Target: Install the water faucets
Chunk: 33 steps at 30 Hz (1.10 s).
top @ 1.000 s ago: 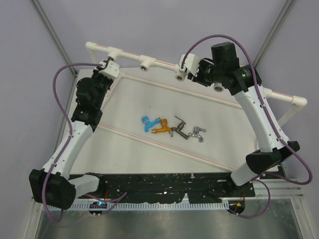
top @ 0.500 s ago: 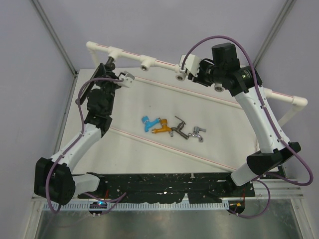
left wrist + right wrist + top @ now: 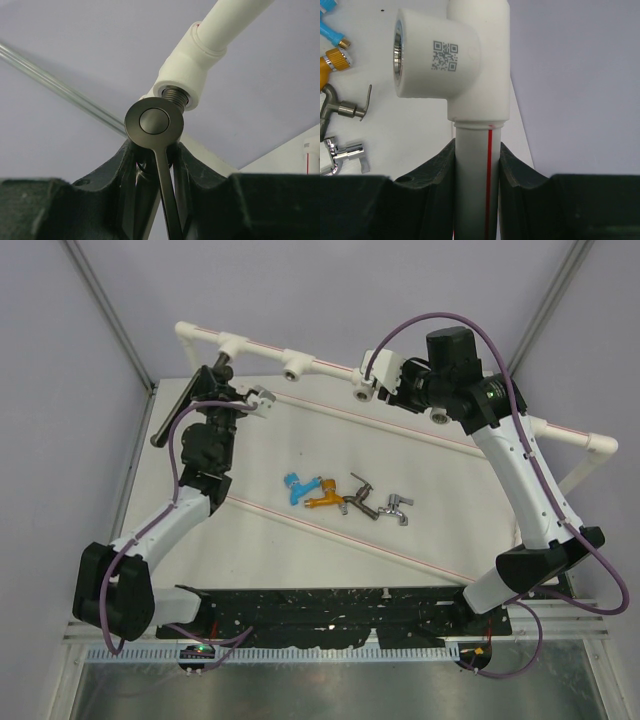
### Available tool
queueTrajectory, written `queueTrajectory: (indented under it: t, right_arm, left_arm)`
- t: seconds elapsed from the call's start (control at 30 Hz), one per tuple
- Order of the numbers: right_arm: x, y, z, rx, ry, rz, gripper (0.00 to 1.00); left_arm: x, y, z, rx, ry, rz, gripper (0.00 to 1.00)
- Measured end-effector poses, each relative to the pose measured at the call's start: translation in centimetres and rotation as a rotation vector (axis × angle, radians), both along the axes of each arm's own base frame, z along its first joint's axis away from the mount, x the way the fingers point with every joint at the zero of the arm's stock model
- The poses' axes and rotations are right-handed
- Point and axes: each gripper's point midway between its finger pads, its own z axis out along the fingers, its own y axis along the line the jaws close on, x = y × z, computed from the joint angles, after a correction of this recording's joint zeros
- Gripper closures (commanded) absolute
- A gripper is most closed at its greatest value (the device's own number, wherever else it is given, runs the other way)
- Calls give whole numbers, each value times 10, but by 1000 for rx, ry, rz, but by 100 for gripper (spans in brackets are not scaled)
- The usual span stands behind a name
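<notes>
My left gripper [image 3: 155, 156] [image 3: 222, 390] is shut on the large dark-grey faucet [image 3: 154, 121], whose threaded end sits in the mouth of a white tee socket [image 3: 181, 86] at the left of the pipe frame. The faucet's long straight arm [image 3: 183, 408] slants toward the near left. My right gripper [image 3: 476, 167] [image 3: 388, 380] is shut on the white pipe [image 3: 470, 160] just below a tee socket [image 3: 437, 60]. The blue [image 3: 294, 485], orange [image 3: 322, 499], dark metal [image 3: 358, 494] and chrome [image 3: 397, 508] faucets lie in a row mid-table.
The white pipe frame [image 3: 262, 348] runs along the table's back edge, with further open sockets [image 3: 292, 370] [image 3: 438, 417], and bends down at the right corner [image 3: 600, 444]. Metal cage posts [image 3: 100, 310] rise at the back corners. Purple cables loop off both arms.
My left wrist has rotated with the dark-grey faucet at the socket, and the faucet's long arm has swung out to the near left. The right arm has stayed still on the pipe.
</notes>
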Motion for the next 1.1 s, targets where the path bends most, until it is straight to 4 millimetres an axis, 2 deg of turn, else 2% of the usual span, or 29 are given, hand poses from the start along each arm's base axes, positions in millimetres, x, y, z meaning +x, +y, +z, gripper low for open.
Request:
queueTrajectory:
  t: [0.27, 0.4, 0.5, 0.7, 0.87, 1.1]
  right_arm:
    - [-1, 1, 0, 4, 3, 5, 95]
    - [-2, 1, 0, 5, 3, 7, 95]
    - [-3, 1, 0, 7, 5, 11, 95]
    - [-6, 3, -1, 11, 12, 23, 95]
    - [-11, 5, -1, 14, 21, 37, 95]
    - [-13, 6, -1, 16, 27, 45, 95]
  left_arm:
    - [0, -1, -7, -21, 14, -1, 36]
    - [1, -4, -15, -51, 43, -18, 14]
    - [1, -6, -21, -79, 67, -31, 2]
    - [-9, -5, -18, -166, 95, -67, 1]
    - [-26, -5, -4, -247, 89, -117, 0]
    - [-53, -16, 6, -335, 164, -242, 0]
